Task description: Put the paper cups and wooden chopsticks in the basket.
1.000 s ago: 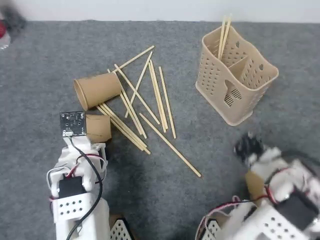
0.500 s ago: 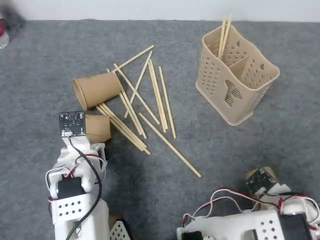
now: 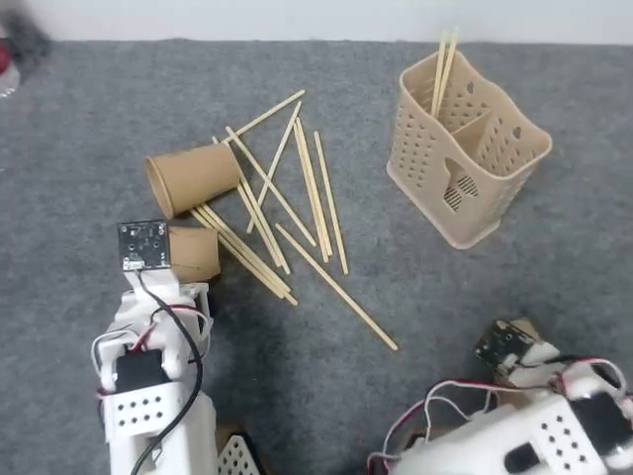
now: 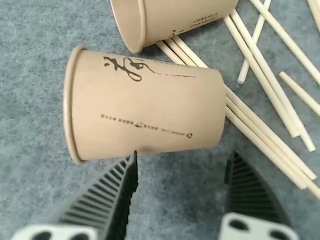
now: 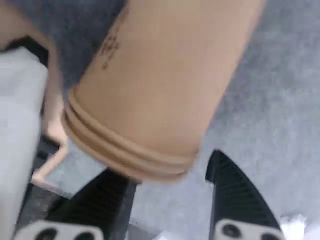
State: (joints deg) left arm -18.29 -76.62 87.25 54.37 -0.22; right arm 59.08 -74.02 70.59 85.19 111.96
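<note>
Paper cups (image 3: 193,178) lie on their sides at 9 o'clock on the surface (image 3: 445,297), chopsticks (image 3: 297,193) scattered beside them. Basket (image 3: 435,168) stands at 1 o'clock. Left claw (image 4: 183,160) is apart before one cup (image 4: 145,112); right claw (image 5: 167,167), apart, faces another cup (image 5: 160,85) at 5 o'clock.

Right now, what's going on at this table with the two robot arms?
Two arms are meant to fill the basket. The left gripper is open just short of a paper cup lying on its side, with a second cup beside it. The right gripper is open at what looks like stacked cups. Two chopsticks stand in the basket; the loose chopsticks lie scattered.
</note>
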